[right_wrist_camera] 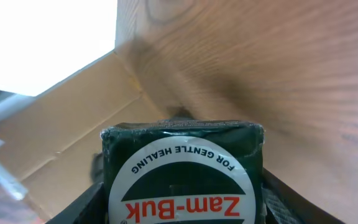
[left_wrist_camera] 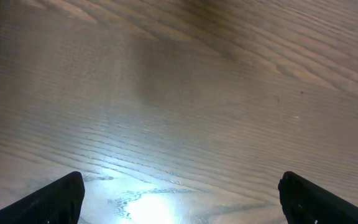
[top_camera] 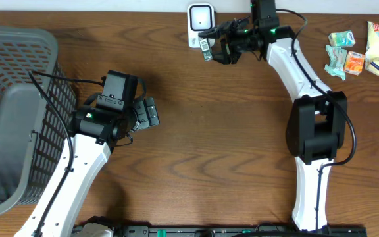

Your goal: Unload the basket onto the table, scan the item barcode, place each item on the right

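1. The right tool [top_camera: 212, 49] is clenched on a small green box [right_wrist_camera: 182, 177]. One finger presses on each side of it.
2. The box sits right at the tip of the tool, up off the table [top_camera: 209, 145].
3. From the right wrist camera, the box's wide way runs across, from one finger to the other.
4. Its flat face with the round white label looks back toward the tool's own camera. The words "Zam-Buk" read upside down there.
5. The thin far edge of the box points away from the tool, toward a brown cardboard sheet [right_wrist_camera: 73, 130] past the table's edge.
6. The lower part of the box is cut off in that view, so I cannot tell which way is its longest.
7. A white scanner [top_camera: 201, 20] stands just beyond the right tool's tip, very near the box.
8. Some snack packs [top_camera: 344, 56] lie far to the right of the right tool, out past its arm.
9. The left tool [top_camera: 151, 113] is released. Its fingers [left_wrist_camera: 58, 199] are spread wide, with only bare wood between them.
10. A grey basket [top_camera: 45, 79] sits to the left of the left tool, beside its arm.
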You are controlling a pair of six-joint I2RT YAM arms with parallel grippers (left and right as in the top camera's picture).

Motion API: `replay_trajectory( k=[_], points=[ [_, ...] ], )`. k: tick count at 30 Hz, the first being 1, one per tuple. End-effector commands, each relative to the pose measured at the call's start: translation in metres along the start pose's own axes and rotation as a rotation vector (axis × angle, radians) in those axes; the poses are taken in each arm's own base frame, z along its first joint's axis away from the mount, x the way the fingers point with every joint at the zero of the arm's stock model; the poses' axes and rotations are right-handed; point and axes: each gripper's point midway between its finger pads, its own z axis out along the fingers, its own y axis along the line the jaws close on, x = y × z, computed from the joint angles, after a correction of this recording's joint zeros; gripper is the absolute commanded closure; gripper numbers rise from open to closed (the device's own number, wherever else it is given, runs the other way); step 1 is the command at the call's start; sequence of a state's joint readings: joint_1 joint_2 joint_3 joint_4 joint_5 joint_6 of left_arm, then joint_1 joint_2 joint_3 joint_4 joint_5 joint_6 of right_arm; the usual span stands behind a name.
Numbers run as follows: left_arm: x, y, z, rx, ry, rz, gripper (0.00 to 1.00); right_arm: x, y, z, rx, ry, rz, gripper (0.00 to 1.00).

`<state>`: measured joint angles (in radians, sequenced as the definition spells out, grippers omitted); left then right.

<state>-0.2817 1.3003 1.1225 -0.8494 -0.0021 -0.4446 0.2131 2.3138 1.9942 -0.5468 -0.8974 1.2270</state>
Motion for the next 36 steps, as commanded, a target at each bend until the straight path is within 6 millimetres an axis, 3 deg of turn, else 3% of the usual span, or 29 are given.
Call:
replay_trajectory(
  k=[1, 5, 12, 19, 23, 26, 29, 36],
  points=[
    [-0.004, -0.001, -0.004, 0.004, -0.012, -0.003, 0.02, -0.01, 0.011, 0.0, 0.029, -0.131, -0.234, 0.46],
    [-0.004, -0.001, -0.004, 0.004, -0.012, -0.003, 0.02, -0.035, 0.02, 0.002, 0.084, -0.311, -0.477, 0.49],
    [-0.004, -0.001, -0.004, 0.004, -0.012, -0.003, 0.02, -0.057, 0.067, -0.001, 0.089, -0.567, -0.868, 0.39],
    [-0.004, -0.001, -0.004, 0.004, -0.012, -0.003, 0.02, -0.083, 0.071, -0.014, 0.334, -0.926, -0.962, 0.41],
    [-0.004, -0.001, -0.004, 0.004, -0.012, -0.003, 0.02, -0.077, 0.085, 0.004, 0.354, -0.998, -1.114, 0.4],
    [-0.004, -0.001, -0.004, 0.004, -0.012, -0.003, 0.02, -0.075, 0.094, 0.019, 0.345, -1.049, -1.226, 0.34],
    [-0.004, -0.001, -0.004, 0.004, -0.012, -0.003, 0.02, -0.082, 0.099, 0.022, 0.354, -1.149, -1.273, 0.34],
    [-0.004, -0.001, -0.004, 0.004, -0.012, -0.003, 0.02, -0.1, 0.08, 0.027, 0.41, -1.174, -1.273, 0.36]
  ],
)
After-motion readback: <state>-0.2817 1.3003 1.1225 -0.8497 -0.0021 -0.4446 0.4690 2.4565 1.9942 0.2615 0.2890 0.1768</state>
